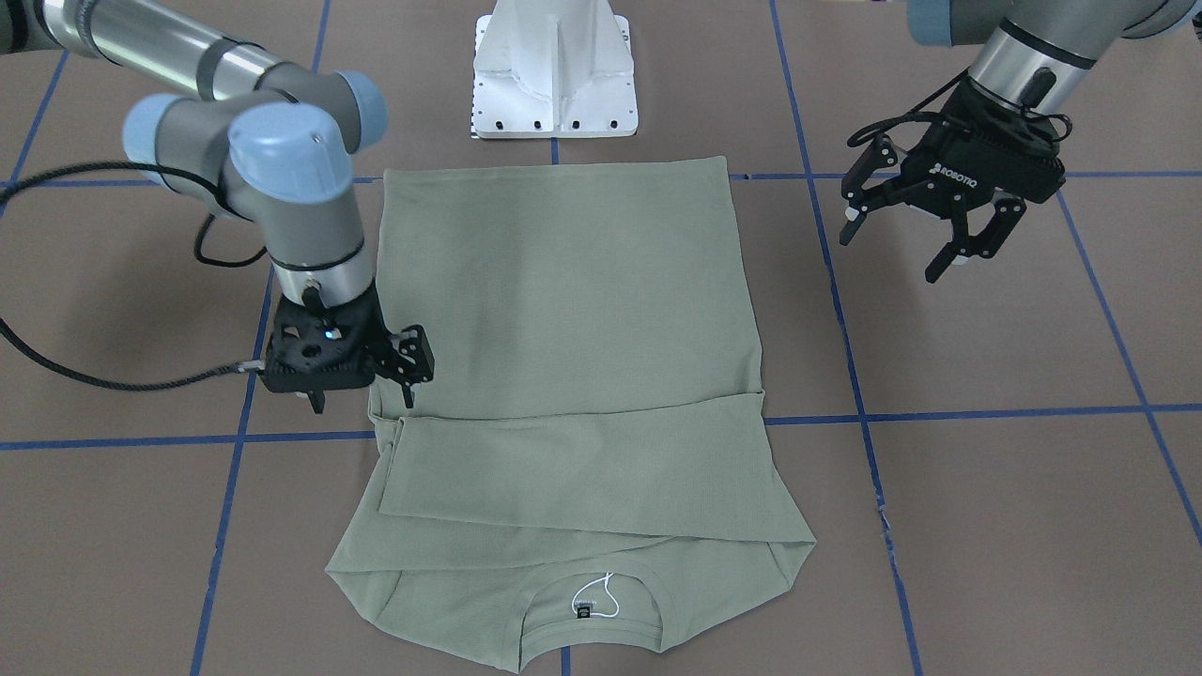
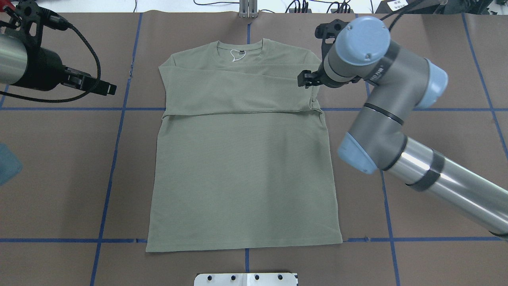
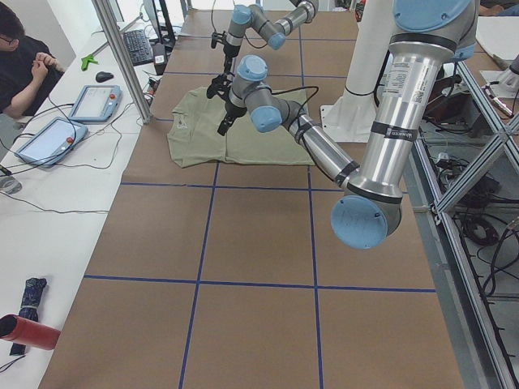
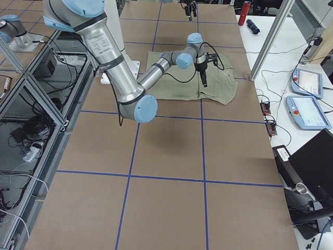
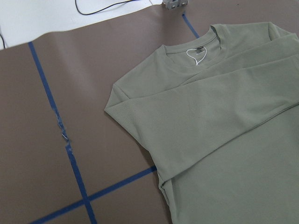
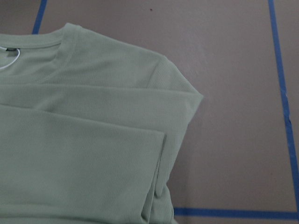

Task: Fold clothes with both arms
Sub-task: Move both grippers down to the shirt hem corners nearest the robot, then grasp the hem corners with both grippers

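Beside the shirt (image 1: 563,282), my left fingers (image 1: 948,258) spread wide; my right fingers (image 1: 414,360) do too. It looks soft, light, floppy: I'd pinch its bottom corners.

Brown table (image 2: 59,178) with blue tape lines (image 2: 139,108); white side bench (image 3: 73,243).

Front cam opp. overhead; both share shirt (image 1: 563,310)
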Motion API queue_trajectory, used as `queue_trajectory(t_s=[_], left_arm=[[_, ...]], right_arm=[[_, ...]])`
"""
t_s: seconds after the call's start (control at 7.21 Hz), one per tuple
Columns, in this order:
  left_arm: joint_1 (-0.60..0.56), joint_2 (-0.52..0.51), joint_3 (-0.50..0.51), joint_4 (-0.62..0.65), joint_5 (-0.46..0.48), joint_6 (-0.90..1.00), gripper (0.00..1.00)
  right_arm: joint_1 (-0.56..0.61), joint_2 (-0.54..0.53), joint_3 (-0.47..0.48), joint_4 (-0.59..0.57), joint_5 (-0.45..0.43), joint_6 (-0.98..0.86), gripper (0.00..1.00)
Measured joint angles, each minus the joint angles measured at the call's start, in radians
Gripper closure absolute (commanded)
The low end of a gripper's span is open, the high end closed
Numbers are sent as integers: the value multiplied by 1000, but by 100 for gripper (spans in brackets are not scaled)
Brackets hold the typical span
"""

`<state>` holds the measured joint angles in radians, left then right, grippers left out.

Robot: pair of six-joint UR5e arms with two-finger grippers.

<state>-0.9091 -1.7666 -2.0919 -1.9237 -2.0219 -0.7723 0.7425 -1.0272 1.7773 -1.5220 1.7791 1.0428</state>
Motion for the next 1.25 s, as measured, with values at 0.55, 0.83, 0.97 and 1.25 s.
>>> queue_trajectory(t_s=[0.55,0.83,0.97,1.25], left_arm=[[389,204,-86,-243,333,-525,0],[631,255,-82,-276,521,-732,1],[725,271,-71,-274,588,-799,3],[798,274,-25,-271,641,-849,7]], right_arm=[[-277,-276,511,-113,-160,477,4],[-460,-307,555,-106,-349,683,5],[-531,-317,558,-80,-429,750,5],[-602,-387,535,62,-512,789,9]])
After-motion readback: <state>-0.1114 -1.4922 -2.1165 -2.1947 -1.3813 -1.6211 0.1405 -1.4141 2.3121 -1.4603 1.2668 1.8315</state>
